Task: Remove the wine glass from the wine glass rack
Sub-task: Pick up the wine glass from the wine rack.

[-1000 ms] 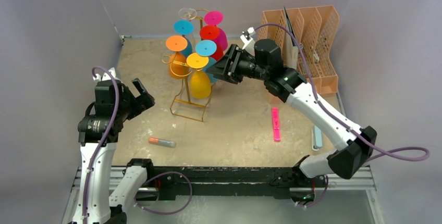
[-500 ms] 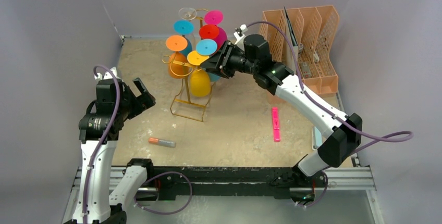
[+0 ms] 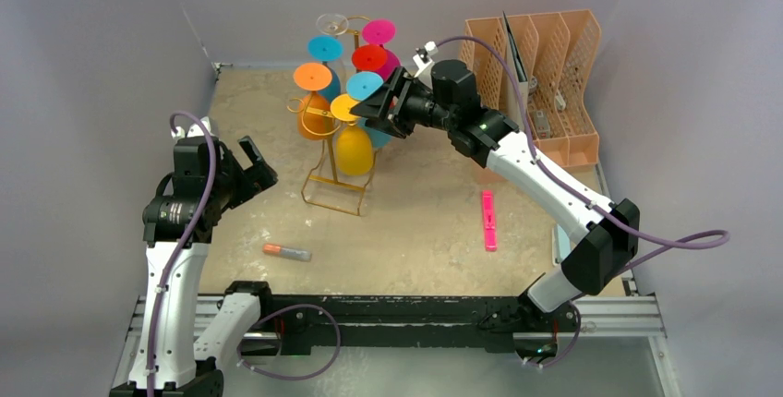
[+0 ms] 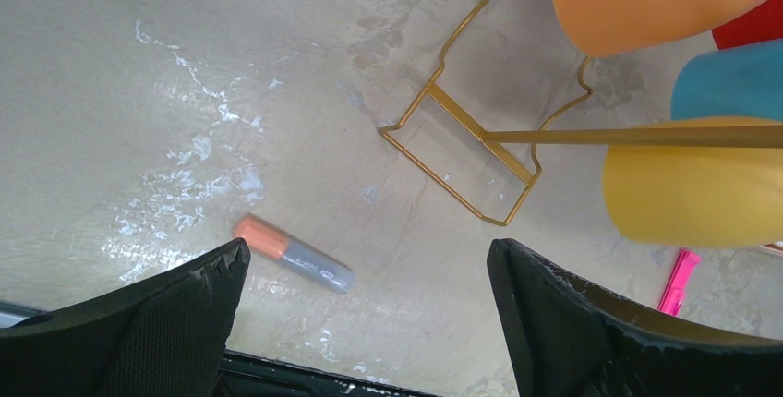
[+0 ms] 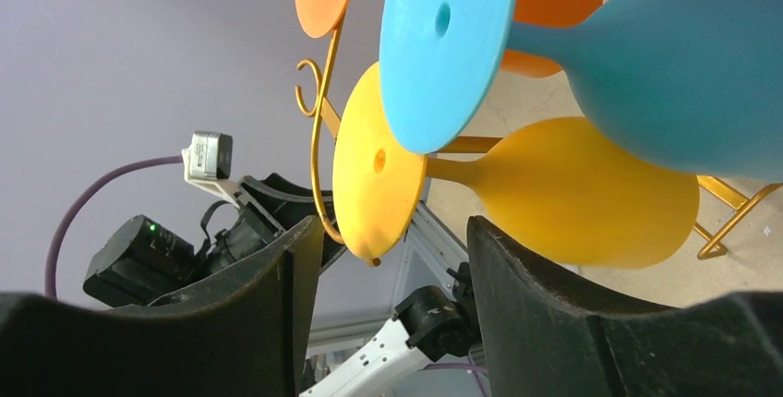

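right jaws apart, nearest | yellow opaque wine glass (image 3: 355, 150) hangs foot-up, stem vertical, on gold wire rack (image 4: 637, 136), foot rim just ahead of them | left jaws apart, well away

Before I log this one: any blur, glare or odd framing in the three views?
Top external: even light, soft shadows, sharp, though the clear glass nearly vanishes against the wall. Left wrist: some glare on the table top, wine glass rack crisp. Right wrist: picture rolled sideways, yellow glass sharp, dark fingers lack detail.
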`<state>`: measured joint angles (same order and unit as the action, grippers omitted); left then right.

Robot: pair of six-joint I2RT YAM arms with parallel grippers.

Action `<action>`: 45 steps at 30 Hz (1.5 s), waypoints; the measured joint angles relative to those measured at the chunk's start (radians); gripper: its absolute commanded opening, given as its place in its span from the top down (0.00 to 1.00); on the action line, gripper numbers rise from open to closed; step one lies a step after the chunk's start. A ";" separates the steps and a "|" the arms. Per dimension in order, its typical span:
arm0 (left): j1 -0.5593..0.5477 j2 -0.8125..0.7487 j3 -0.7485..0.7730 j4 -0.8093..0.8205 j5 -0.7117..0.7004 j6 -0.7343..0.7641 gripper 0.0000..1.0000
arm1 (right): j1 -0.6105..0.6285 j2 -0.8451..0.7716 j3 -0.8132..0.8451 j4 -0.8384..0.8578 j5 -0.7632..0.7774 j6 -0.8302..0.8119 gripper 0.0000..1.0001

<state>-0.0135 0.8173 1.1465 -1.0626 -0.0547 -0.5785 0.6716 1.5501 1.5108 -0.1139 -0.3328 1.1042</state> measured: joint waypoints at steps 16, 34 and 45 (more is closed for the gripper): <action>0.000 0.000 -0.014 0.000 0.000 0.000 0.00 | -0.012 0.035 0.083 -0.024 0.007 -0.022 0.68; 0.000 -0.002 -0.014 -0.001 0.000 0.000 0.00 | -0.019 0.059 0.084 -0.018 -0.011 0.071 0.99; 0.000 0.000 -0.014 -0.001 0.000 0.000 0.00 | -0.039 0.035 0.010 0.063 -0.025 0.203 0.99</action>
<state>-0.0135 0.8177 1.1320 -1.0634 -0.0547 -0.5789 0.6327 1.5856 1.5211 -0.0509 -0.3580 1.3075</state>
